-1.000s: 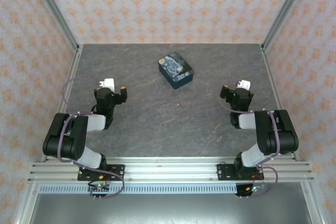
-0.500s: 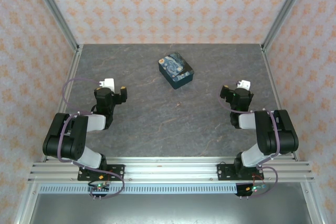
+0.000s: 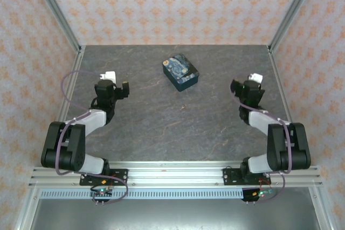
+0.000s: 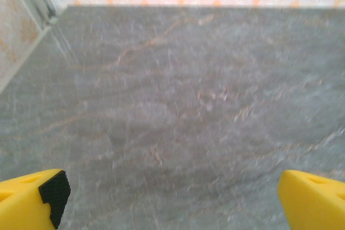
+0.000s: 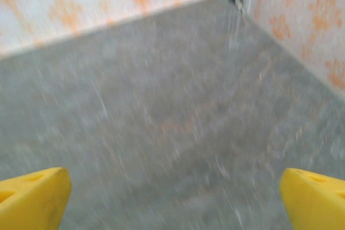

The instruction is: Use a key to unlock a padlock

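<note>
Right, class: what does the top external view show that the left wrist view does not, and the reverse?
Top external: a dark blue swirly-patterned box on the far middle of the grey marbled tabletop, and the right gripper. Left wrist: the left gripper close up, its yellow fingers spread wide, one with a black pad. Shared: that left gripper, the tabletop, the orange-patterned wall.

L pincer (image 3: pixel 112 82), R pincer (image 3: pixel 245 83) about equally far fwd.
</note>
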Robot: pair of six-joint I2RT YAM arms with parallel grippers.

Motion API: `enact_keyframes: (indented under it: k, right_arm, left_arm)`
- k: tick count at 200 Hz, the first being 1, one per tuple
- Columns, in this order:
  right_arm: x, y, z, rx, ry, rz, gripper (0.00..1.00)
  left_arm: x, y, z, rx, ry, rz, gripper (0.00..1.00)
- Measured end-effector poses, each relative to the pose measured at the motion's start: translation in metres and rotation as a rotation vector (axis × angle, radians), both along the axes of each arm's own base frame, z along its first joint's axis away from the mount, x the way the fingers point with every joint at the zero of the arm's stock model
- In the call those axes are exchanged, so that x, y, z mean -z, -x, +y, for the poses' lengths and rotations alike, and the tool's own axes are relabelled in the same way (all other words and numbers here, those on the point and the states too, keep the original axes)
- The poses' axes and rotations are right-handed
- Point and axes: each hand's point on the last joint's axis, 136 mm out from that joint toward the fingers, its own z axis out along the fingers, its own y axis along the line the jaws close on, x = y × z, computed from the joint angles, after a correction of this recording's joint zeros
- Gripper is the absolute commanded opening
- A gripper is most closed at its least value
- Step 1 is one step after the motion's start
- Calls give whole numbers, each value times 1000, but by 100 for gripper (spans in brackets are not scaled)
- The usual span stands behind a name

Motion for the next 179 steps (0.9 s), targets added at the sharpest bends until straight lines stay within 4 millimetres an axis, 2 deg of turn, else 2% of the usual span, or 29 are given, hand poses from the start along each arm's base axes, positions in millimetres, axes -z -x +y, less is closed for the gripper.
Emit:
enact_keyframes:
  k: [11,22,41,67,88,112,131,156,179]
  right_arm:
    - [-24,-11,5,-18,-49,-42,99]
    - [-39,-19,15,-58,-103,-66,99]
    - [-42,-31,35,-131,-218,-60,99]
    - [-18,-59,63,-217,-398,31,100]
    - [11,-89,87,-266,-550,124,95]
    - [44,-117,118,-308,-684,227,93]
    - [59,-132,148,-340,-735,285,91]
    - [62,-138,192,-404,-773,326,90]
    - [61,-123,237,-487,-793,368,85]
  left_arm:
    - [-13,0,0,-8,18,-17,100]
    - [-24,0,0,-19,43,-30,100]
    - [-38,0,-1,-46,106,-33,100]
    - [-53,-4,-14,-67,198,-17,100]
    - [-58,-11,-31,-65,257,15,100]
    - [-43,-16,-50,-53,291,92,100]
    - [-23,-12,-62,-45,298,165,100]
    - [-7,-5,-67,-53,306,230,100]
    - [-8,-5,-67,-67,319,243,100]
